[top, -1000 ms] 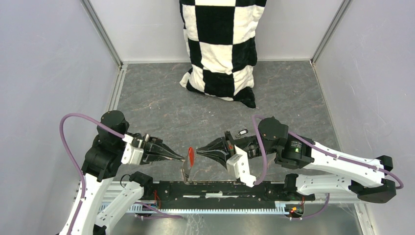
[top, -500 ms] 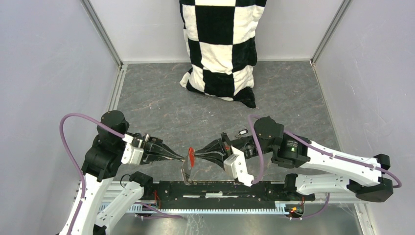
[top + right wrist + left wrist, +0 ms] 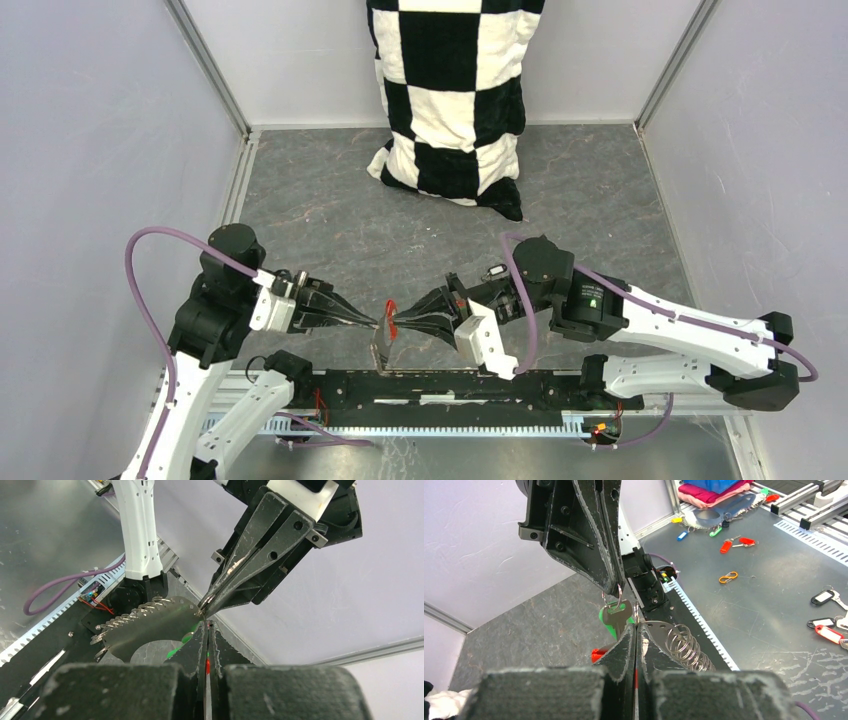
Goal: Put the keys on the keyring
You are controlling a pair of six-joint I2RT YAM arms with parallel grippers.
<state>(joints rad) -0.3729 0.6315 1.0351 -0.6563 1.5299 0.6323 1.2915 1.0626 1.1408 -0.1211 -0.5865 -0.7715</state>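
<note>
Almost tip to tip at the near edge, the left gripper (image 3: pixel 374 324) clamps shut — the right gripper (image 3: pixel 396 322), on the green key's ring.

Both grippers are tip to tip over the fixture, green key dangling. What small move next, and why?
Probably keep the right gripper shut on the keyring and move it slightly left, toward the left gripper. The green key already hangs from the ring, close to the shut left gripper and the spring fixture; a small move left should bring it closer. Full threading cannot be seen.
</note>
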